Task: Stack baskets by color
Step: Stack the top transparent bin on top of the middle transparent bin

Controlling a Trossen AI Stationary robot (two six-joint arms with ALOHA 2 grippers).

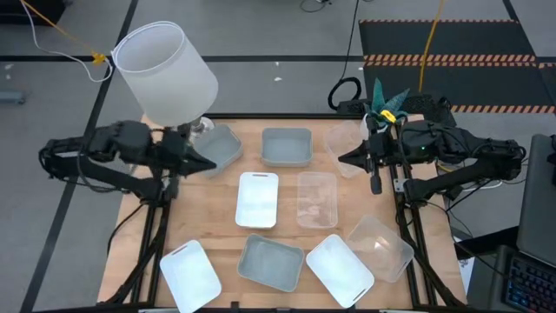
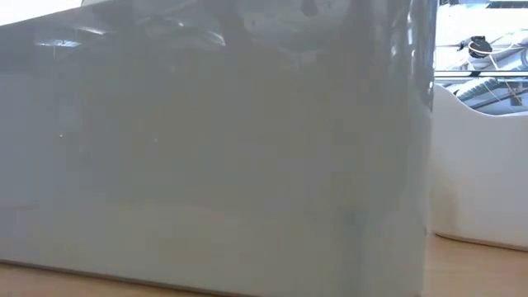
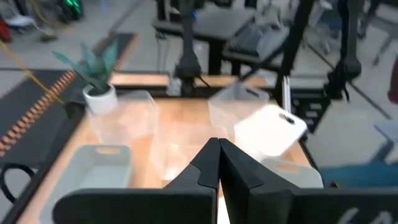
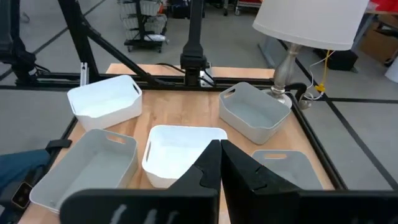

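The white basket in the middle of the table (image 1: 257,199) serves as the landmark here, seen from above.

Far to its left, over the table's left edge, the left gripper (image 1: 208,163) hangs with its fingers clenched together and nothing between them; the lamp with its big white shade (image 1: 165,69) stands just behind that arm. Down and left of the landmark, at the front corner, lies another white basket (image 1: 189,274). Up and left of the landmark, beside the left gripper's tip, sits a grey-blue basket (image 1: 223,146).

Directly in front of the landmark is a second grey-blue basket (image 1: 271,262) (its wall fills nearly the whole low view), and directly behind the landmark a third grey-blue basket (image 1: 287,146).

A short gap away from the landmark's right side lies a clear basket (image 1: 317,198). In front and to the right of the landmark sits a third white basket (image 1: 339,269), tilted, with a second clear basket (image 1: 380,248) just beside it further right. Behind and to the right of the landmark, a third clear basket (image 1: 341,143) stands near the small potted plant (image 1: 387,104).

Farthest right of the landmark, the right gripper (image 1: 346,157) is pinched shut and empty, over the table's right side.
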